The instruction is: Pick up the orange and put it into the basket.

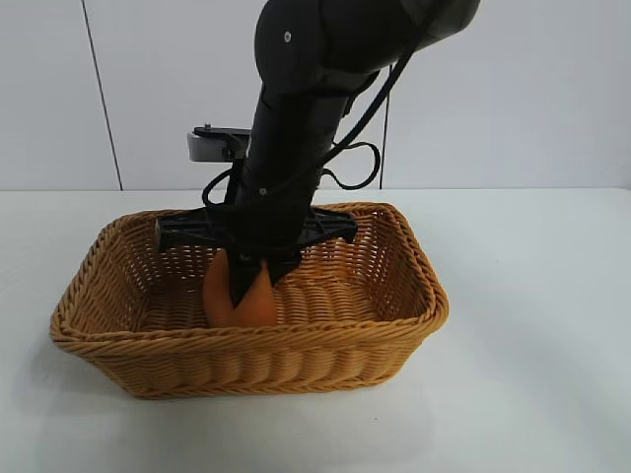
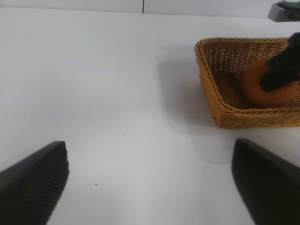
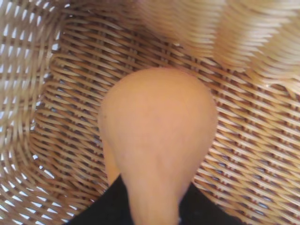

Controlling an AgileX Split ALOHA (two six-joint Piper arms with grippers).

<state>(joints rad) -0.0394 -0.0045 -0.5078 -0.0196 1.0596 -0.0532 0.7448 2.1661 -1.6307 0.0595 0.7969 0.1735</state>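
Observation:
The dull-orange orange is down inside the tan wicker basket, near its front wall. My right gripper reaches steeply down into the basket. Its black fingers lie against both sides of the narrow knobby end of the orange, now opening. Woven basket floor shows all around the fruit. The left wrist view shows the basket off to one side, with the orange and the right gripper's dark fingers in it. My left gripper hangs open over bare table, well away from the basket.
The basket stands mid-table on a white tabletop, with a white wall behind. The right arm's dark body rises over the basket's middle.

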